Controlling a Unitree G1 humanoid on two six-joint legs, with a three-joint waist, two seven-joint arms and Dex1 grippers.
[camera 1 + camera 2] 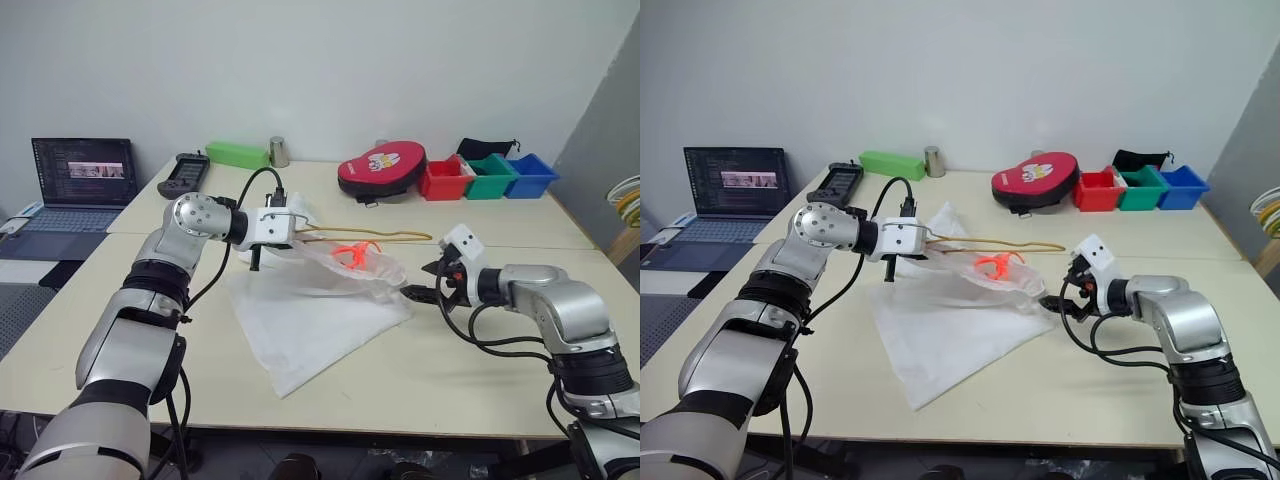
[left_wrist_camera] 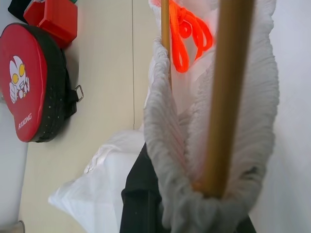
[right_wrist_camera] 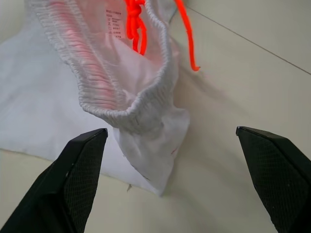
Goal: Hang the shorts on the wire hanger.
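Shorts: white thin fabric, gathered waistband, orange drawstring.

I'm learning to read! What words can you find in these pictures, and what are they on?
"AXIONG": on the red round case, running along its edge below the cartoon face.
Care tag inside the shorts: print too small to read.
Laptop screen: text too blurred to read.

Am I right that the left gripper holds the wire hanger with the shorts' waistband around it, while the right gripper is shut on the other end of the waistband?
Not quite: the right gripper is open, its fingers spread wide just short of the waistband, as the right wrist view shows. The left gripper does hold the wire hanger with the shorts around it.
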